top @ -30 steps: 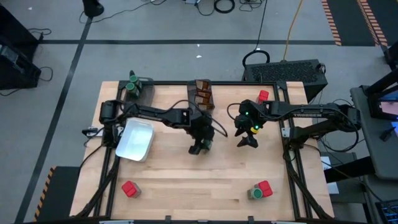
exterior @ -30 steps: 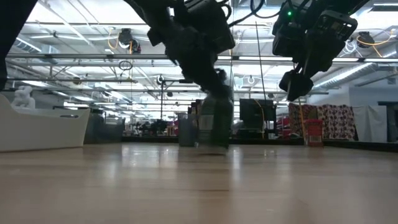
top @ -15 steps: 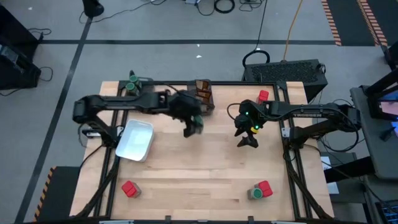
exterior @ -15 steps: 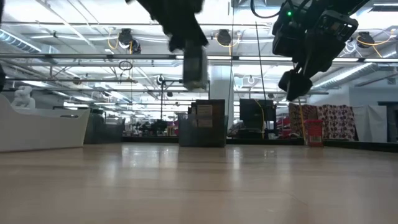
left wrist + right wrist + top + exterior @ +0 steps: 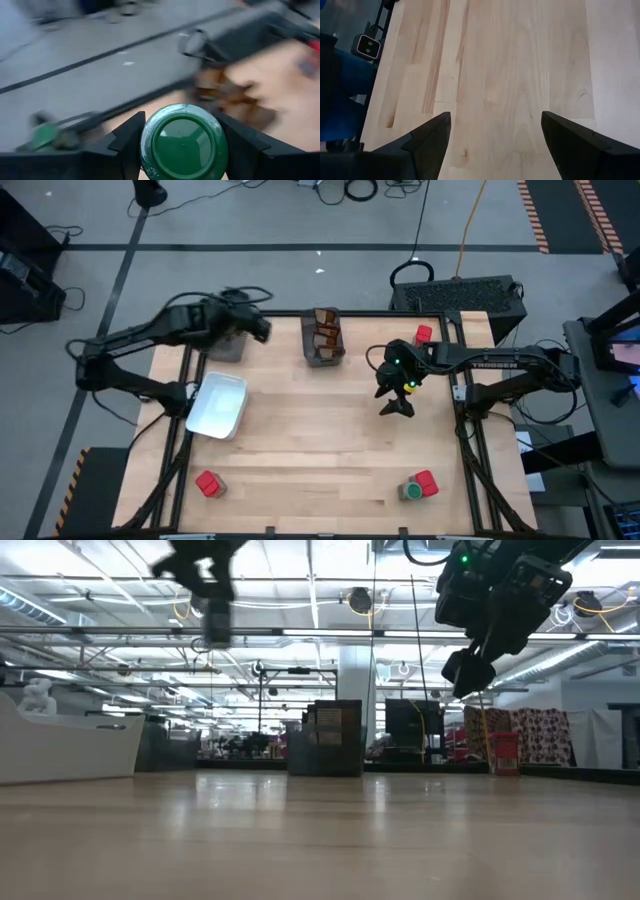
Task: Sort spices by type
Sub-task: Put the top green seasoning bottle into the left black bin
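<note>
My left gripper (image 5: 256, 329) is high over the table's far left corner, shut on a round green-lidded jar (image 5: 182, 141). In the low view the jar (image 5: 215, 628) hangs well above the table. A dark grey bin (image 5: 227, 344) stands just below the gripper, and blurred green jars (image 5: 44, 135) show in it. Brown packets fill the middle bin (image 5: 323, 338). My right gripper (image 5: 397, 406) hovers open over the table's right half with nothing between its fingers (image 5: 427, 137). My left gripper pinches the jar's round side wall (image 5: 146, 150), just below the green lid, between its two fingers (image 5: 125, 145). The lid faces back toward the wrist camera. The jar is lifted clear of the table and the bins.
A white tray (image 5: 218, 405) lies at the left. A red container (image 5: 209, 483) sits near the front left; another red one with a green-lidded jar (image 5: 418, 486) at the front right. A red container (image 5: 423, 334) is at the far right. Bare wood lies in the middle.
My left gripper has carried the jar up off the table's middle and swung it toward the far left corner, over the left bin, rolling its wrist on the way. The jar is now lifted clear and high.
</note>
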